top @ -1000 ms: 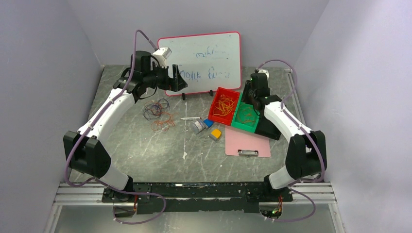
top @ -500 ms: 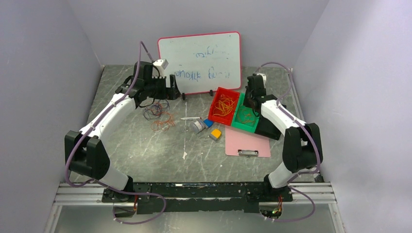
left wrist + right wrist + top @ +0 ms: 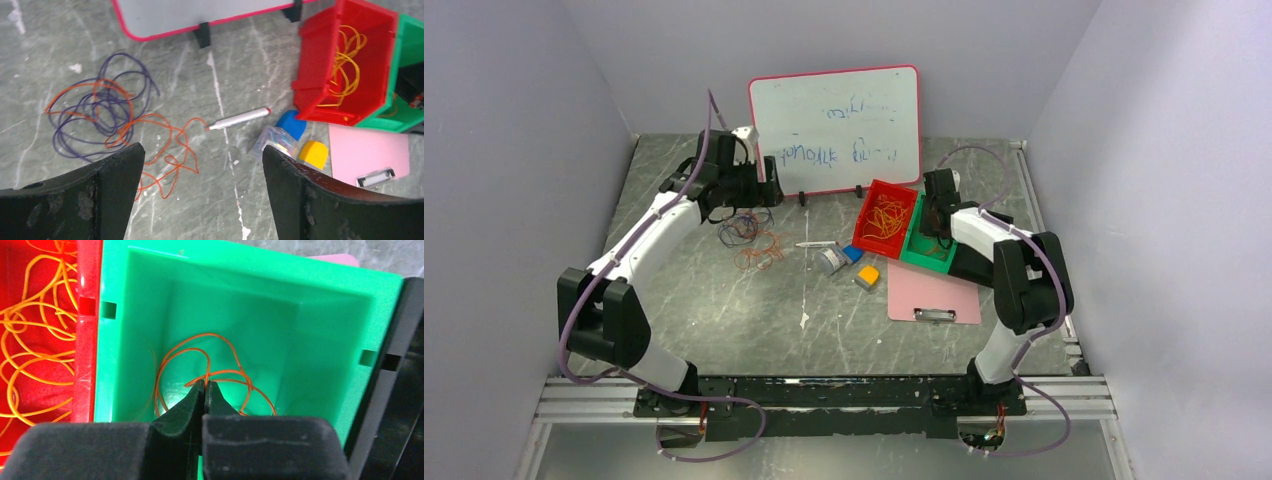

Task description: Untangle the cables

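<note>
Cables lie in a loose tangle on the far left of the tabletop, near the foot of the whiteboard. More strands sit in the red bin and the green bin to the right. From above, your left end effector hangs over the far edge of the tangle. Your right end effector reaches down into the green bin.

In the left wrist view, the left end effector stands wide open and holds nothing. Below it, the purple strand coils in many loops, with the orange strand threaded through it and trailing right toward the marker. These wires look light, limp and springy, so expect the whole clump to drag along if you pull. Take hold of the orange tail where it runs free of the purple loops. A low pinch there is likely best, since thin wire slips easily from the pads.

In the right wrist view, the right end effector is closed, its tips meeting at the orange loop on the green bin's floor. You cannot tell whether a strand is actually pinched. Yellowish strands fill the red bin beside it.
</note>
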Controlling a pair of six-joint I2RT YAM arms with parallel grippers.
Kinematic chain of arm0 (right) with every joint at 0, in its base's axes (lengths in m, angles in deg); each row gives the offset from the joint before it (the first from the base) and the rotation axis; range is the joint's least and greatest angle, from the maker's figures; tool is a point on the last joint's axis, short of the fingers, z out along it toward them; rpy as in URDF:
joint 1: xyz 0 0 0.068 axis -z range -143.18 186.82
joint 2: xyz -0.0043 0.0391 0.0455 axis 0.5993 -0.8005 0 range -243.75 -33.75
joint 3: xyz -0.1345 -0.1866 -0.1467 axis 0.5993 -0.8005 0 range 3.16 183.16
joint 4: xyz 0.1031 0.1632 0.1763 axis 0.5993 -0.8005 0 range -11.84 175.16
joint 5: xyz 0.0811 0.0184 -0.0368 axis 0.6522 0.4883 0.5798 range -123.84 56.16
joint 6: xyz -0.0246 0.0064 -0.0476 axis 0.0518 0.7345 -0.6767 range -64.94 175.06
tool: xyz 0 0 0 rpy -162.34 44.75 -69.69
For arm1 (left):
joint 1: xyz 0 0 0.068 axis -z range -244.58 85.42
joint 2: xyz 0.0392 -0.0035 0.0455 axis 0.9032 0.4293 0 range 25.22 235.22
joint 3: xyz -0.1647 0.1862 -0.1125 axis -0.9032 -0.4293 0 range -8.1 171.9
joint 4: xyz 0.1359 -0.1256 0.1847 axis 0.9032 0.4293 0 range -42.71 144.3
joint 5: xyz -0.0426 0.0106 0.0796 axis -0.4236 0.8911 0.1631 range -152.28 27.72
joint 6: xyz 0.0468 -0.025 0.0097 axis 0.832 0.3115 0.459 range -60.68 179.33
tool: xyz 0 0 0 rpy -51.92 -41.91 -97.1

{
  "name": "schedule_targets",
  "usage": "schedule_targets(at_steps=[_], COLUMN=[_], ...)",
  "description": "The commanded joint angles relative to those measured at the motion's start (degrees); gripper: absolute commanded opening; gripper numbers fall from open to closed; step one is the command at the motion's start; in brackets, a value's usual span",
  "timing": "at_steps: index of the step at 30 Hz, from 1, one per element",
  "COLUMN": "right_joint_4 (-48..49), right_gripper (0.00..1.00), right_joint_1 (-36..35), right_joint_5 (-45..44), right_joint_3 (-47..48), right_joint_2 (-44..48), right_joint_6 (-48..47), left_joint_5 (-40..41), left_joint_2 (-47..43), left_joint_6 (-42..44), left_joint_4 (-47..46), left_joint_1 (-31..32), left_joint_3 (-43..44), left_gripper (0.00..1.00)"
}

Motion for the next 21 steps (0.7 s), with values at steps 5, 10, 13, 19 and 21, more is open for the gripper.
schedule_targets(at_steps=[5,10,13,19,21], right_joint_4=[3.41,5.89,7.09,8.45,9.22], right_gripper=[0.04,0.30,0.39,0.45,0.45], right_joint_1=[0.36,0.41,0.37,0.30,0.28], right_joint_5=[1.58,-0.27,-1.43,-0.63,0.49], right_joint_3=[-0.71,-2.86,-5.73,-7.25,-7.29], right_joint_2=[2.82,9.04,13.89,21.04,22.84], right_joint_6=[-0.58,-0.80,-0.50,-1.18,-1.41], left_joint_5=[7.64,11.05,11.63,11.71,10.80], left_joint_2=[-0.99,-1.14,-1.33,-1.77,-2.32], left_joint_6=[-3.53,-3.53,-3.53,-7.49,-8.63], left_joint_4=[1.24,1.53,2.29,2.58,2.07], left_joint_1=[-4.20,-4.56,-4.56,-4.48,-4.11], left_joint_3=[-5.05,-7.29,-8.41,-12.42,-14.36], left_gripper=[0.94,0.95,0.95,0.89,0.81])
